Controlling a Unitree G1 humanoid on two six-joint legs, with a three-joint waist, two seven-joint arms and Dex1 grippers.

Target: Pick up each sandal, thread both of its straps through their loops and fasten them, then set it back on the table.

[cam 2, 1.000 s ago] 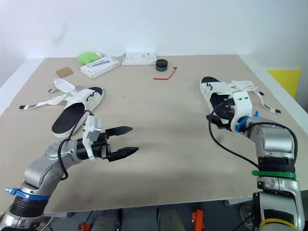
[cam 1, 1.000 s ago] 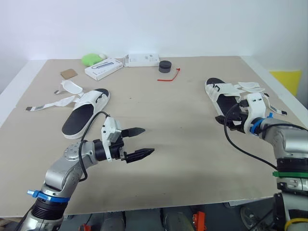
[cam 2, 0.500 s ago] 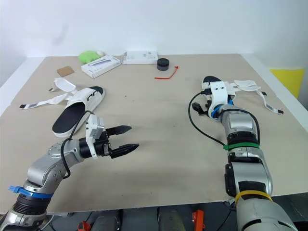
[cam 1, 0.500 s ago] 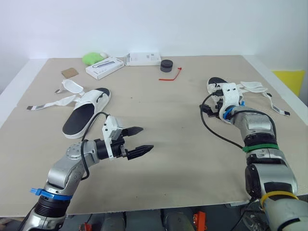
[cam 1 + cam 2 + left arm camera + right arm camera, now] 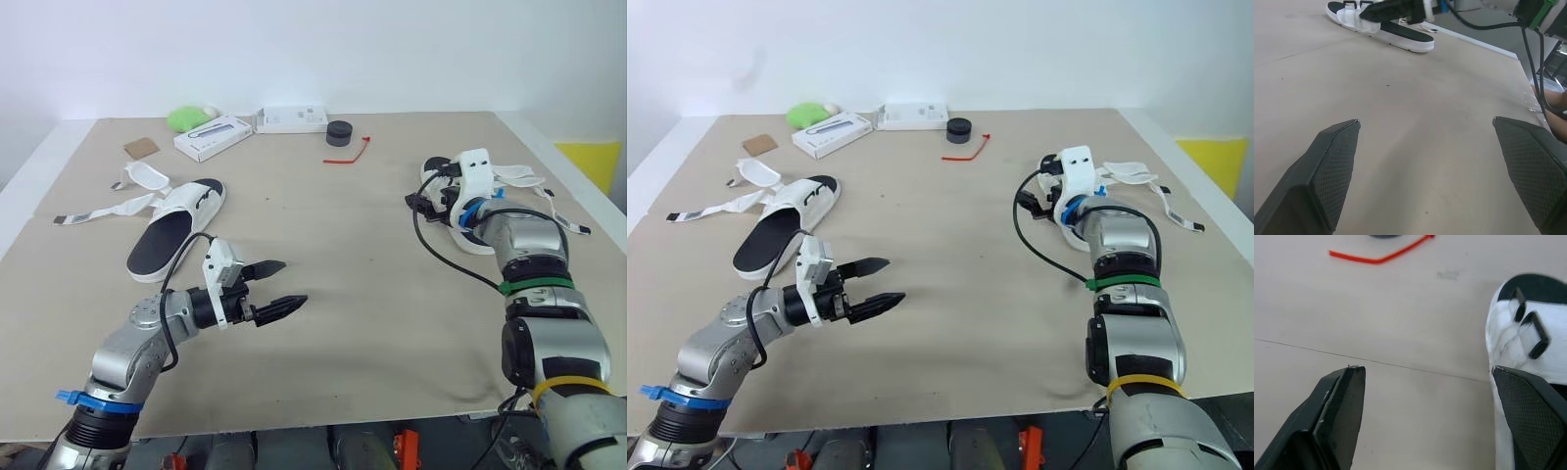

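Currently my right claw (image 5: 1422, 369) hangs wide open and empty just beside the right sandal (image 5: 1515, 345). That sandal lies flat on the table (image 5: 372, 294), nearer me than the red tie (image 5: 348, 152) and to its right. My left claw (image 5: 293, 282) is spread open too, holding nothing, well nearer than the tie and left of it. The left sandal (image 5: 171, 235) lies far left of the tie, straps loose.

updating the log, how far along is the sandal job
Done: nothing; the left sandal and right sandal lie on the table, straps loose. In hand: nothing; the open right hand is beside the right sandal, the open left hand empty over the table. To do: both sandals.
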